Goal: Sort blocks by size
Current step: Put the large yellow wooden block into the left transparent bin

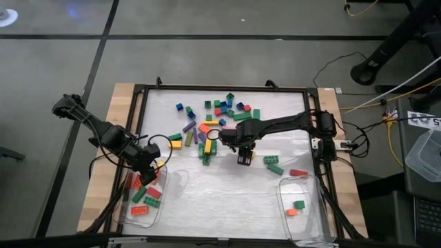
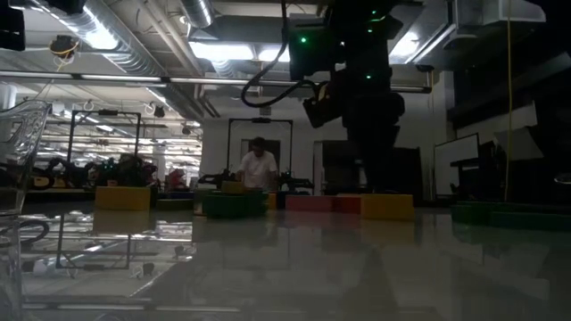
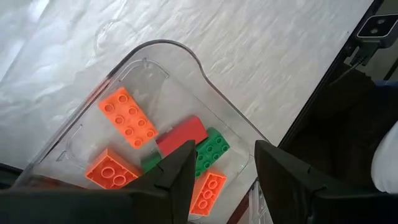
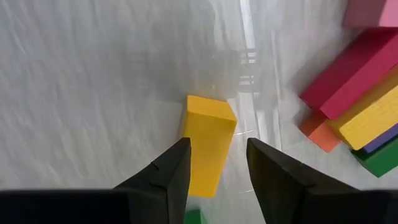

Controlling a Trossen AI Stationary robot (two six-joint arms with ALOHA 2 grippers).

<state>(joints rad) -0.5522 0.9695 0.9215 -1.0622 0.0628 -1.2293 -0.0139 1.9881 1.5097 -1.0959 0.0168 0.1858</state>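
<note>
High view: the left gripper [image 1: 147,167] hangs over the clear plastic tub at the table's near left [image 1: 160,196], which already holds several long bricks in orange, red and green. The right gripper [image 1: 244,157] stands mid-table at the near edge of the loose pile of small coloured plastic toy bricks [image 1: 213,120]. A second clear tub at the near right [image 1: 313,219] holds two short bricks.

Left wrist view shows what the overhead cannot: the left fingers [image 3: 177,180] are parted with nothing between them, directly above the long bricks in the tub, so a drop-off looks finished there.

Right wrist view shows the right gripper's fingers [image 4: 171,177] apart and empty, straddling the line of a long yellow plastic brick [image 4: 207,143] lying flat on the white mat, with red, yellow, orange and green bricks stacked close beside. I judge the step in hand to be a pick of that yellow brick. The next move calls for lowering squarely over it and closing across its narrow width without nudging its neighbours.

Low view gives little: dark arm silhouettes, brick edges, a person far behind.
</note>
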